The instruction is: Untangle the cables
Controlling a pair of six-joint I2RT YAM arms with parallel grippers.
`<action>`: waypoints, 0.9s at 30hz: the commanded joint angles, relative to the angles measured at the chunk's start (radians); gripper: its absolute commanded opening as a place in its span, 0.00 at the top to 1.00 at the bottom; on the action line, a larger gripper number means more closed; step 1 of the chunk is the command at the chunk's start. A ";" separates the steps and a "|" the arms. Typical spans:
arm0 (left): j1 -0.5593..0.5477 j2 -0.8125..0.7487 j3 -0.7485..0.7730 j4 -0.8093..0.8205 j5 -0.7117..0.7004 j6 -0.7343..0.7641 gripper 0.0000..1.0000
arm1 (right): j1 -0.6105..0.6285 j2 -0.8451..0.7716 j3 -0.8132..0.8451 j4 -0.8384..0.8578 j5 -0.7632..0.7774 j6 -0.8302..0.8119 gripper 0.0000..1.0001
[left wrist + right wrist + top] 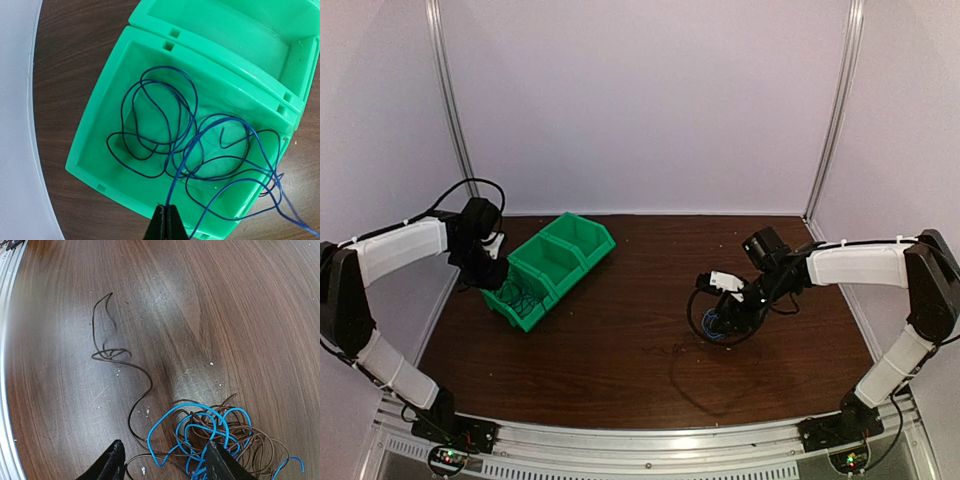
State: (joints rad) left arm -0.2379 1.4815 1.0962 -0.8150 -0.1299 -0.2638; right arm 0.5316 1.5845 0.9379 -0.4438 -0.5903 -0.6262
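Observation:
A dark blue cable [165, 125] lies coiled in the nearest green bin [90, 135], with loops spilling over its right rim. My left gripper [167, 212] is shut on one strand of it, just above the bin's near wall; it also shows in the top view [490, 272]. A tangle of bright blue and brown cables [215, 435] lies on the wooden table, seen from above too [720, 330]. My right gripper [165, 452] is open, its fingers on either side of the tangle's left part. One brown strand [140, 375] trails away to the left.
Three green bins [555, 262] stand joined in a diagonal row at the left. White walls enclose the table on three sides. A metal rail [640, 440] runs along the near edge and shows in the right wrist view [7, 390].

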 commanded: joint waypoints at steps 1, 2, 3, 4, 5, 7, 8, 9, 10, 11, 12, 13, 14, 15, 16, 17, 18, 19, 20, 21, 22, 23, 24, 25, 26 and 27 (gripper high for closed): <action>0.007 0.063 0.020 0.027 0.025 -0.014 1.00 | -0.002 0.006 0.016 -0.015 -0.016 -0.010 0.44; 0.008 0.080 0.028 0.044 0.023 -0.013 1.00 | -0.002 0.006 0.016 -0.017 -0.016 -0.010 0.44; 0.008 0.099 0.040 0.061 0.019 -0.011 1.00 | -0.002 0.004 0.015 -0.016 -0.014 -0.010 0.44; 0.008 0.118 0.053 0.076 0.013 -0.009 1.00 | -0.002 0.002 0.015 -0.017 -0.013 -0.010 0.44; 0.008 0.143 0.073 0.089 0.006 -0.006 1.00 | -0.003 0.001 0.014 -0.018 -0.011 -0.010 0.44; 0.008 0.207 0.108 0.097 -0.014 0.001 1.00 | -0.003 0.000 0.014 -0.019 -0.008 -0.010 0.44; 0.008 0.244 0.125 0.098 -0.026 0.007 1.00 | -0.002 -0.002 0.014 -0.019 -0.007 -0.010 0.44; 0.008 0.273 0.137 0.101 -0.037 0.013 1.00 | -0.003 -0.005 0.013 -0.019 -0.004 -0.010 0.44; 0.008 0.300 0.146 0.108 -0.057 0.016 1.00 | -0.002 -0.006 0.012 -0.019 -0.001 -0.010 0.44; 0.008 0.319 0.154 0.112 -0.071 0.017 1.00 | -0.002 -0.010 0.010 -0.018 0.002 -0.010 0.44; 0.008 0.332 0.161 0.117 -0.076 0.017 1.00 | -0.003 -0.012 0.008 -0.018 0.007 -0.010 0.44; 0.008 0.337 0.167 0.120 -0.072 0.015 1.00 | -0.003 -0.013 0.007 -0.016 0.010 -0.010 0.44; 0.008 0.337 0.172 0.120 -0.065 0.010 1.00 | -0.004 -0.015 0.007 -0.016 0.012 -0.010 0.44; 0.008 0.324 0.175 0.119 -0.054 0.007 1.00 | -0.004 -0.015 0.007 -0.016 0.013 -0.010 0.44; 0.008 0.315 0.180 0.116 -0.046 0.003 0.95 | -0.004 -0.013 0.007 -0.017 0.012 -0.010 0.44; 0.008 0.292 0.186 0.104 -0.041 0.000 0.87 | -0.004 -0.012 0.007 -0.016 0.012 -0.010 0.44; 0.008 0.267 0.192 0.093 -0.040 -0.004 0.81 | -0.004 -0.008 0.008 -0.016 0.012 -0.012 0.44; 0.008 0.237 0.197 0.084 -0.040 -0.007 0.75 | -0.004 -0.005 0.009 -0.018 0.011 -0.013 0.44; 0.008 0.208 0.201 0.076 -0.038 -0.006 0.70 | -0.004 -0.001 0.009 -0.018 0.012 -0.013 0.44; 0.008 0.176 0.205 0.069 -0.037 -0.006 0.66 | -0.004 0.002 0.010 -0.018 0.011 -0.013 0.44; 0.008 0.152 0.212 0.057 -0.036 -0.005 0.63 | -0.004 0.007 0.011 -0.019 0.010 -0.015 0.44; 0.008 0.129 0.226 0.035 -0.033 -0.006 0.61 | -0.003 0.011 0.013 -0.021 0.008 -0.015 0.44; 0.007 0.110 0.241 0.013 -0.033 -0.008 0.59 | -0.003 0.015 0.015 -0.023 0.007 -0.016 0.44; 0.006 0.092 0.258 -0.007 -0.032 -0.013 0.57 | -0.003 0.019 0.017 -0.024 0.006 -0.017 0.44; 0.003 0.072 0.269 -0.016 -0.028 -0.020 0.57 | -0.003 0.023 0.019 -0.025 0.006 -0.018 0.44; -0.007 0.051 0.274 -0.018 -0.015 -0.022 0.56 | -0.003 0.027 0.021 -0.026 0.005 -0.018 0.44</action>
State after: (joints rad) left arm -0.2371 1.6135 1.3125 -0.7879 -0.1692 -0.2676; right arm 0.5316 1.5902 0.9379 -0.4580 -0.5892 -0.6304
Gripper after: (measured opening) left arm 0.428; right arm 0.559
